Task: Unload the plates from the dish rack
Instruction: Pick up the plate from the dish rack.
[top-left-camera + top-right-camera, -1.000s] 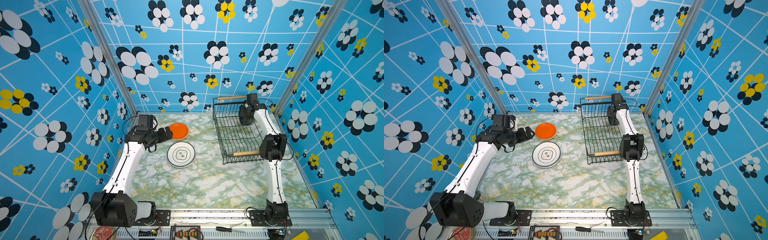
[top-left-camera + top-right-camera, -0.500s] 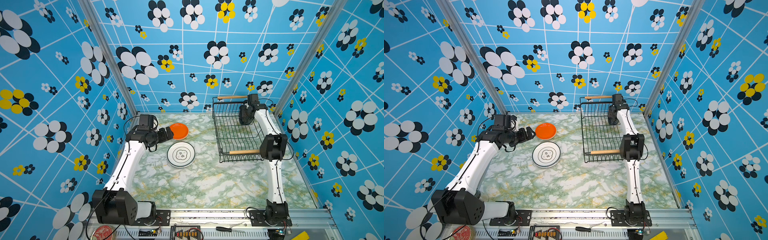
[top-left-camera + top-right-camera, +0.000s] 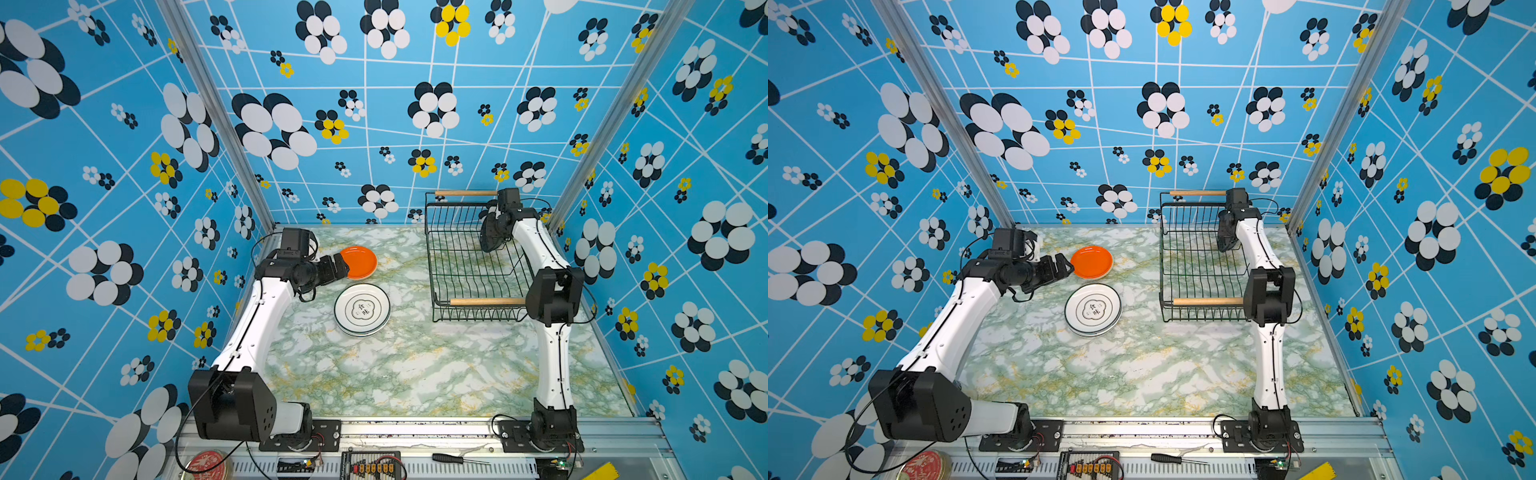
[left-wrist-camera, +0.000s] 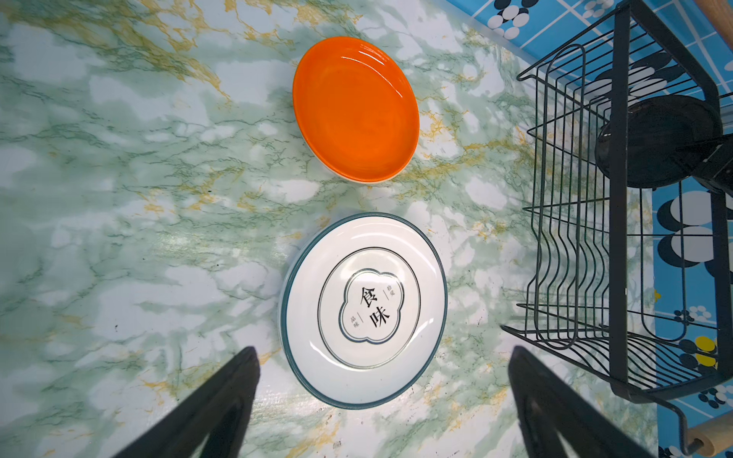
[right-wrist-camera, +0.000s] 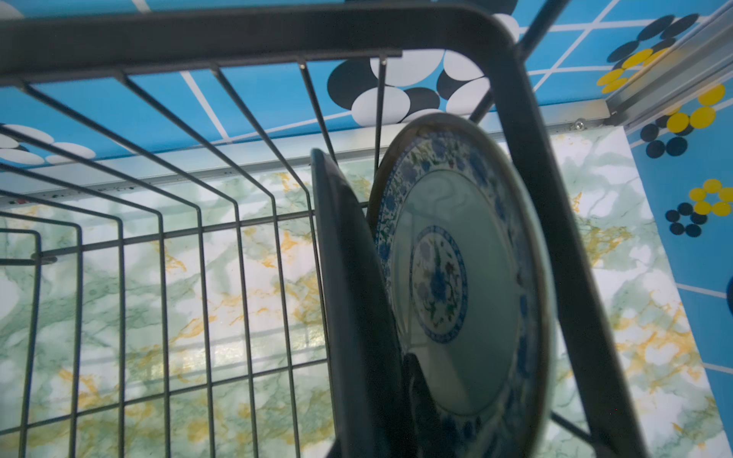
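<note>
**Right hand pinching a plate in the rack's far corner**

On the tabletop (image 3: 415, 365), the dish rack (image 3: 461, 270) holds the only two plates I can see in it, both standing on edge in the far corner nearest the right arm: the black plate (image 5: 357, 297) and, just beside it, a blue-patterned plate (image 5: 456, 285). The right hand (image 3: 498, 224) is closed on the black plate's rim, so the lift probably goes straight up. The white plate stack (image 3: 362, 309) and the orange plate (image 3: 359, 262) lie flat outside the rack. The left hand (image 3: 338, 266) hangs open beside them, well apart from the rack.
</note>
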Robot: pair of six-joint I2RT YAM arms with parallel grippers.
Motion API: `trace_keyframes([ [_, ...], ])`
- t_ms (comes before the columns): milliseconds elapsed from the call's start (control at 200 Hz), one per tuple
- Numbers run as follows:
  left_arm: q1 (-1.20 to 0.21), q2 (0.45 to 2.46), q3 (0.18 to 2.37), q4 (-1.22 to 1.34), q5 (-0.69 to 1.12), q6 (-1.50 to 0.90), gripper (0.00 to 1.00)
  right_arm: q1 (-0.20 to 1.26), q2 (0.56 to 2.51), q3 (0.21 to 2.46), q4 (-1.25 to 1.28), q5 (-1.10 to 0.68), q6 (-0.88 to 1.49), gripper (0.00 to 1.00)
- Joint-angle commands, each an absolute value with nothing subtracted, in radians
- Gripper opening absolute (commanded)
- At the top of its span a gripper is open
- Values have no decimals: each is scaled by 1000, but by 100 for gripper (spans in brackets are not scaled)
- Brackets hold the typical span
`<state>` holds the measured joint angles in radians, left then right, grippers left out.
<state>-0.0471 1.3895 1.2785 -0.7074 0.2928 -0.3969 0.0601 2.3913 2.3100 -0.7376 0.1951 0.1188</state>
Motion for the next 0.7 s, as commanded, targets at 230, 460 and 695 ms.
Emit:
trace_keyframes([
  [230,-45,1438,1300,-651,352,-433,99,78,2107,2065,-636,184,142,4],
  [460,-78,1461,1336,-648,368,-416,99,87,1916,1796,-456,185,196,2],
  [695,-143,1500,1385,-613,405,-431,99,106,1712,1524,-277,109,362,2],
])
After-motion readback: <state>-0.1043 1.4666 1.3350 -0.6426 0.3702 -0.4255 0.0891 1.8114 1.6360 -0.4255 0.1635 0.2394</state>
